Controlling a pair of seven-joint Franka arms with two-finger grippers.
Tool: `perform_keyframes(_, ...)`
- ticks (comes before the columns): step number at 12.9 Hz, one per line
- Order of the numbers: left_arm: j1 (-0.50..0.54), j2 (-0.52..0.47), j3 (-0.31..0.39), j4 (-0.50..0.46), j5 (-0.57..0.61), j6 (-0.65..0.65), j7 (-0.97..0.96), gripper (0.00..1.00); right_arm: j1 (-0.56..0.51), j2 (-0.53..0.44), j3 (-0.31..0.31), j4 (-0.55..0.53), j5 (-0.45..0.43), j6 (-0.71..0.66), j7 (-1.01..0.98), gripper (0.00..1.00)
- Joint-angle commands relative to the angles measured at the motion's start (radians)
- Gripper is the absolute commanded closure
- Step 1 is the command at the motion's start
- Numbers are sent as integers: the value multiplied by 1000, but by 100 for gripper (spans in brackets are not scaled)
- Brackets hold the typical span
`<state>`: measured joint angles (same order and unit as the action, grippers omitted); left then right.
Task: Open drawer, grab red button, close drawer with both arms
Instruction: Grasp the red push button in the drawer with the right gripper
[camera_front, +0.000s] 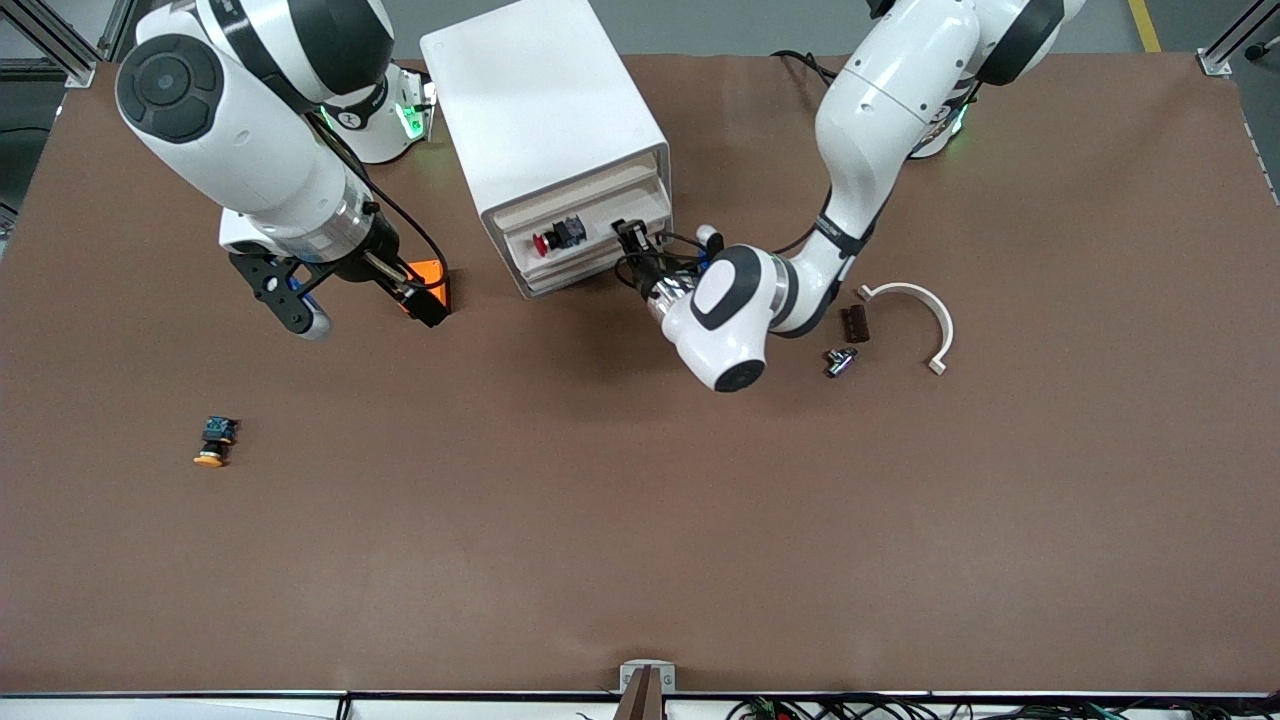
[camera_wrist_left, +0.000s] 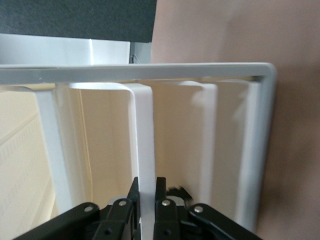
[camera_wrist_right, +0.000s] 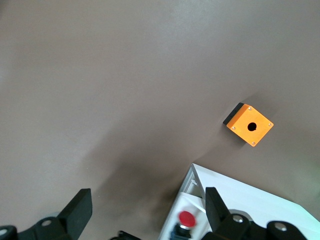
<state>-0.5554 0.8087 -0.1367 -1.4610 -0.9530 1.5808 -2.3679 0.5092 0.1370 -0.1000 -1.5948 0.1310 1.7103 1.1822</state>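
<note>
The white cabinet (camera_front: 545, 120) faces the front camera, and its middle drawer (camera_front: 592, 250) stands pulled out a little. The red-capped button (camera_front: 546, 242) lies on its side in that drawer's tray. My left gripper (camera_front: 632, 236) is shut on the drawer's front edge at the left arm's end; the left wrist view shows the jaws of my left gripper (camera_wrist_left: 146, 192) clamped on a white slat of the drawer (camera_wrist_left: 145, 135). My right gripper (camera_front: 355, 305) hangs open over the table beside the cabinet. In its wrist view the right gripper (camera_wrist_right: 147, 210) is empty, with the button (camera_wrist_right: 187, 218) by one finger.
An orange box (camera_front: 430, 276) with a round hole lies between the right gripper and the cabinet. An orange-capped button (camera_front: 213, 443) lies nearer the front camera toward the right arm's end. A white curved clip (camera_front: 918, 305), a brown block (camera_front: 853, 322) and a small metal part (camera_front: 839, 360) lie by the left arm.
</note>
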Motion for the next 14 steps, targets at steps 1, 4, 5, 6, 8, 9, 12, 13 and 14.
perform_keyframes(1,64,15,0,73,20,-35,9,100,3,3,5,4,3,-15,11,0)
perform_keyframes(4,123,24,6,106,20,-31,45,100,57,25,6,-4,-14,2,110,0)
perform_keyframes(5,135,26,6,107,20,-28,80,100,99,33,6,-17,-23,32,166,0)
perform_keyframes(6,137,29,6,107,20,-25,105,100,127,38,6,-36,-30,61,221,0)
perform_keyframes(8,138,30,8,107,17,-6,117,97,190,55,6,-68,-42,109,312,0)
perform_keyframes(9,138,29,6,107,16,-1,118,78,221,74,6,-71,-57,129,365,0)
perform_keyframes(12,140,23,8,108,19,1,119,9,287,143,6,-71,-86,198,490,0)
perform_keyframes(13,143,21,17,108,20,1,119,0,302,162,6,-71,-91,210,517,0)
perform_keyframes(14,147,17,32,110,17,1,118,0,317,177,6,-71,-102,215,537,0)
